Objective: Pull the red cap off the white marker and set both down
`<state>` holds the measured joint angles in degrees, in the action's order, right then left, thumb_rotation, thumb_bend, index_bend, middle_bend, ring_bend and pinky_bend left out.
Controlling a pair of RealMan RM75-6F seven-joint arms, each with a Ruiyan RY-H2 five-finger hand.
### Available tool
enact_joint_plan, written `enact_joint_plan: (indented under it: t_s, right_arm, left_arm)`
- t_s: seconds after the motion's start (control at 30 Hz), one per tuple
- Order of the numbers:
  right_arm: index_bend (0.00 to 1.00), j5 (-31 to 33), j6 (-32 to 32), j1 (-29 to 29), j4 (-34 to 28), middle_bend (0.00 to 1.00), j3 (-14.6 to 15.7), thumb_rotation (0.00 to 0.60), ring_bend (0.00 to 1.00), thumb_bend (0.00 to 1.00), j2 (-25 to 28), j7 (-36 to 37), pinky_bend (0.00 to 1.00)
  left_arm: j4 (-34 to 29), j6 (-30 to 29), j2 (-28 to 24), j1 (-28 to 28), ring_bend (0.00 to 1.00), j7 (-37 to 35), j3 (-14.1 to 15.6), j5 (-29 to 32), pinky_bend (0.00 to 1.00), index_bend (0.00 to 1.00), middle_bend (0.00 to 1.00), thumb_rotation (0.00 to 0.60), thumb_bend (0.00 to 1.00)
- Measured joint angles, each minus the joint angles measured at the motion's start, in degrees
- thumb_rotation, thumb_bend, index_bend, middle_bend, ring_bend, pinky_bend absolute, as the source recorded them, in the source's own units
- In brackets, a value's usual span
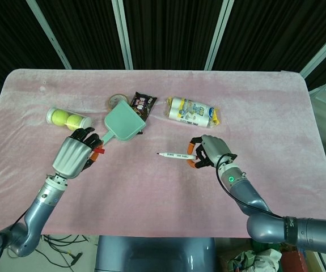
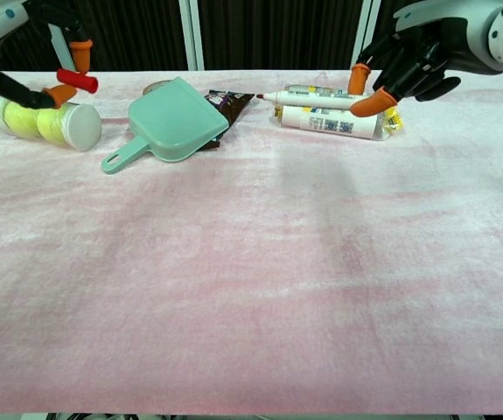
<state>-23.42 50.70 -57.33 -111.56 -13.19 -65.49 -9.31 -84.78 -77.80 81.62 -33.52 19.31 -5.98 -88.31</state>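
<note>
The red cap (image 2: 77, 80) is off the marker and pinched in the orange fingertips of my left hand (image 1: 75, 155), above the table at the left; in the head view only a sliver of the cap (image 1: 98, 151) shows. My right hand (image 1: 210, 152) holds the white marker (image 1: 174, 154) by its rear end, level above the cloth, with its bare tip pointing left. In the chest view the marker (image 2: 308, 92) hangs in front of the white-and-yellow pack, held by the right hand (image 2: 413, 59). Cap and marker are far apart.
A teal dustpan (image 1: 121, 123) lies between the two hands. A tube of tennis balls (image 1: 68, 119) sits at the left, close to my left hand. A dark snack wrapper (image 1: 142, 103), a round tin (image 1: 116, 100) and a white-and-yellow pack (image 1: 194, 111) lie farther back on the pink cloth (image 1: 163, 192).
</note>
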Motion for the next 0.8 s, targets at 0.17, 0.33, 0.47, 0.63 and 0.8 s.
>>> enact_joint_plan:
  t_s: [0.17, 0.33, 0.47, 0.63, 0.8]
  right_arm:
    - [0.94, -1.86, -0.55, 2.29, 2.08, 0.89, 1.55, 0.6, 1.0, 0.59, -2.61, 2.09, 1.0]
    - [0.94, -5.15, -0.41, 4.14, 5.05, 0.89, 2.69, 0.6, 1.0, 0.59, -6.67, 3.59, 1.0]
    - [0.94, -6.06, 0.56, 4.59, 6.39, 0.89, 2.98, 0.6, 1.0, 0.59, -8.77, 3.43, 1.0]
    - [0.94, -5.38, 0.59, 4.44, 9.01, 0.89, 2.58, 0.6, 1.0, 0.59, -11.38, 3.09, 1.0]
    - [0.94, -3.91, 0.09, 4.33, 11.2, 0.89, 2.26, 0.6, 1.0, 0.59, -12.57, 2.47, 1.0]
  left_arm:
    - [5.26, -0.43, 0.88, 2.77, 0.24, -5.0, 2.12, 0.81, 0.31, 0.54, 0.41, 0.6, 0.39]
    - [11.21, 0.81, 2.85, 4.86, 0.23, -11.12, 3.3, 2.92, 0.3, 0.52, 0.4, 0.6, 0.38]
    - [14.4, 2.1, 4.27, 5.71, 0.22, -13.9, 3.55, 4.13, 0.29, 0.47, 0.38, 0.6, 0.35]
    - [15.88, 5.46, 4.5, 6.07, 0.15, -14.9, 3.43, 6.32, 0.22, 0.25, 0.3, 0.6, 0.19]
    - [13.2, 8.03, 2.86, 6.04, 0.11, -11.93, 2.36, 9.3, 0.18, 0.15, 0.25, 0.6, 0.13]
